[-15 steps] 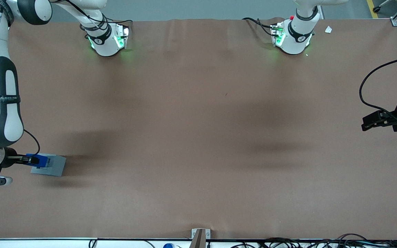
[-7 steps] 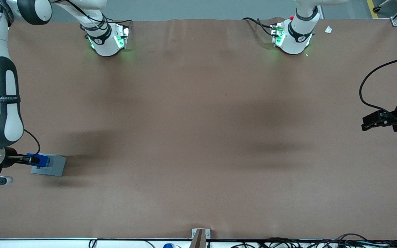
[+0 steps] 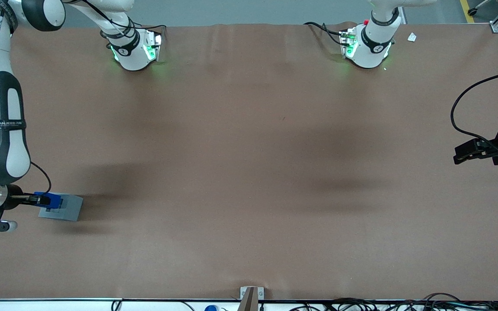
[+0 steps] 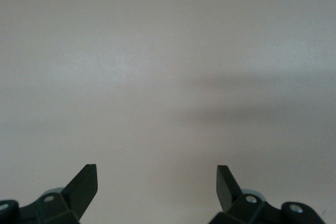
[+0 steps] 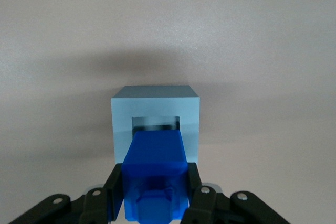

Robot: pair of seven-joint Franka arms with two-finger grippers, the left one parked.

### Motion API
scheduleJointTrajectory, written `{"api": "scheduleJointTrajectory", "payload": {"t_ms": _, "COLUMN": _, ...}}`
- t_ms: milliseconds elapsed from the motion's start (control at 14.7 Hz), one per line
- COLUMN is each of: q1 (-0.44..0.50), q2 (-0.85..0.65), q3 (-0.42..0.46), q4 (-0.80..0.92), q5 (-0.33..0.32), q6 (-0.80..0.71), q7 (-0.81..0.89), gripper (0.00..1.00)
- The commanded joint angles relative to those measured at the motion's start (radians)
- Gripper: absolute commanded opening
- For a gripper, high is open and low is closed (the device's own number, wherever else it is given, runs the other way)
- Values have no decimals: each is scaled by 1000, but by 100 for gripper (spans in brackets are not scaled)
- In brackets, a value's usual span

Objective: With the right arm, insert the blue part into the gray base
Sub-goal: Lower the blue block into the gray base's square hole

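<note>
Over the gray base [image 5: 155,127] | my claw [image 5: 155,195] clamps the blue part [image 5: 155,169], its tip above the square hole | barely sunk since a second ago | I'd keep pushing down

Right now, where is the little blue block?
The blue part is gripped in the claw, directly over the gray base's recess, at the working arm's end of the table.
</note>
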Motion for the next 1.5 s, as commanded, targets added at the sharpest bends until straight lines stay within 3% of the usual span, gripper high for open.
{"api": "scheduleJointTrajectory", "payload": {"t_ms": 0, "q1": -14, "q2": -18, "q3": 13, "q4": -23, "q5": 9, "q6": 5, "q7": 2, "gripper": 0}}
{"api": "scheduleJointTrajectory", "payload": {"t_ms": 1429, "q1": -9, "q2": 5, "q3": 13, "q4": -20, "q5": 4, "q6": 14, "q7": 28, "gripper": 0}}
